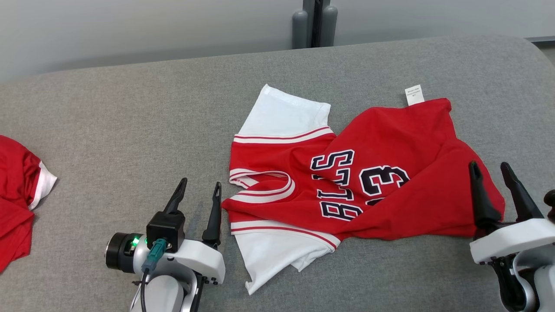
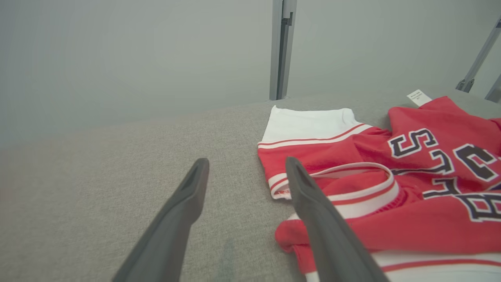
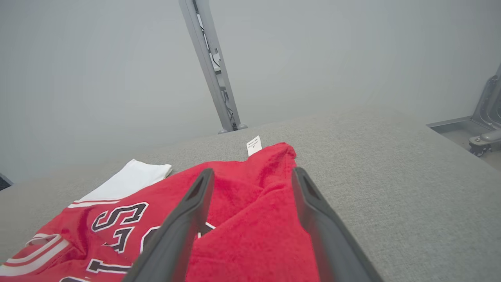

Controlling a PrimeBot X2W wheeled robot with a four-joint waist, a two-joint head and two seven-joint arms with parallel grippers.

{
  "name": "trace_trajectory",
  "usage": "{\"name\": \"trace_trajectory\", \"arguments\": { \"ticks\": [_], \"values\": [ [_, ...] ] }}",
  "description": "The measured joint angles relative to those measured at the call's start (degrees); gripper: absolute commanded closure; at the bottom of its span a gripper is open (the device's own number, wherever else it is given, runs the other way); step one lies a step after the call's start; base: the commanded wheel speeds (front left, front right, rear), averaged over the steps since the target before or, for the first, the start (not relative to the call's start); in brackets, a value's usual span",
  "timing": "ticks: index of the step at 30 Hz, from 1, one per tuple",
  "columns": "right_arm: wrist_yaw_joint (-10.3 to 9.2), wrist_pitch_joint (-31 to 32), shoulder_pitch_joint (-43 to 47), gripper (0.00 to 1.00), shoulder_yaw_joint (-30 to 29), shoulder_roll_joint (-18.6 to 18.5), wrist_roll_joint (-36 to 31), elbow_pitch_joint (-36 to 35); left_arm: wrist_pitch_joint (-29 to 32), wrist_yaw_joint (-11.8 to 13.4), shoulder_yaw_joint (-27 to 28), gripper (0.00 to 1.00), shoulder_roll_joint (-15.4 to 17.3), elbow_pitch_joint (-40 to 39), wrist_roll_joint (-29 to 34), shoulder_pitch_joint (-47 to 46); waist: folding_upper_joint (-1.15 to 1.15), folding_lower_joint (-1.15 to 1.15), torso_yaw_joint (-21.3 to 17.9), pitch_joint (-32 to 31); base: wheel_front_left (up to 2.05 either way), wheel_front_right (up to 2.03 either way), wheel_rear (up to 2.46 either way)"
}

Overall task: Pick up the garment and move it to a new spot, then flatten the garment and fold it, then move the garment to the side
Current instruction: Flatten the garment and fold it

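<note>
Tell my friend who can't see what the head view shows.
A crumpled red jersey with white sleeves lies on a grey surface. The open left gripper and open right gripper flank it; another red garment lies far left.

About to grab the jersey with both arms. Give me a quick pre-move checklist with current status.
1. Large red jersey shirt with white sleeves flattened: not ok, it is rumpled and its lettering is partly folded under.
2. Left gripper: ok, jaws open, empty, beside the jersey's left edge.
3. Right gripper: ok, jaws open, empty, at the jersey's right edge.
4. Other red garment with white edge apart from the jersey: ok, it lies far left on the grey fabric table.
5. Right fingers touching cloth: no.
</note>
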Motion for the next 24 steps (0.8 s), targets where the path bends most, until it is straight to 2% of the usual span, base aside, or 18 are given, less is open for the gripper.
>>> {"name": "trace_trajectory", "arguments": {
  "ticks": [5,12,20,24],
  "values": [
    [0.00,-1.20,-0.75,0.00,0.91,1.09,-1.89,-2.08,0.00,-0.87,0.07,0.00,0.02,1.89,-0.75,-0.72,0.00,0.00,-0.51,0.53,0.00,0.00,0.00],
    [0.00,-2.33,-1.73,0.00,1.83,1.70,-3.19,-3.47,1.45,-3.41,-1.16,0.00,0.43,6.81,-0.51,-9.78,0.00,0.00,-3.07,3.07,0.00,0.00,0.00],
    [0.00,-4.13,-3.13,0.00,3.72,1.81,-3.75,-3.58,9.60,-4.93,0.57,0.00,1.18,17.03,-3.35,-20.28,0.00,0.00,-6.91,6.40,0.00,0.00,0.00],
    [0.00,-5.23,-3.44,0.00,4.22,1.83,-3.72,-3.04,12.70,-5.02,-0.15,0.00,2.60,22.74,-2.57,-23.93,0.00,0.00,-8.64,7.61,0.00,0.00,0.00]
  ]
}}
